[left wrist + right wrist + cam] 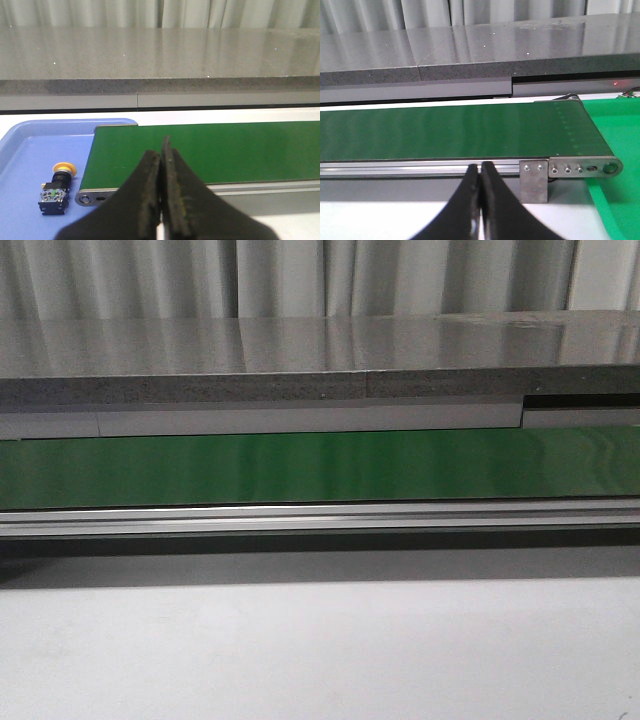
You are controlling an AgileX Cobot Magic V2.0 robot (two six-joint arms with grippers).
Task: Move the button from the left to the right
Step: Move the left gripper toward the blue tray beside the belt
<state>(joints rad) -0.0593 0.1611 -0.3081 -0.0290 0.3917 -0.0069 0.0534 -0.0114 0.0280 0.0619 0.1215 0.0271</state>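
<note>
Left hand [161,200], fingers pressed together and empty, is the nearer one: the button [56,187] lies at its 9 o'clock in the blue tray [30,145], cap pointing away.

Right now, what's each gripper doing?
Left gripper: closed, holding nothing; the button lies apart.
Right gripper: closed, empty.

Yellow-orange-capped black button [56,187] on a pale blue tray [25,150], plain green belt [320,466], speckled grey counter [300,350]
</note>
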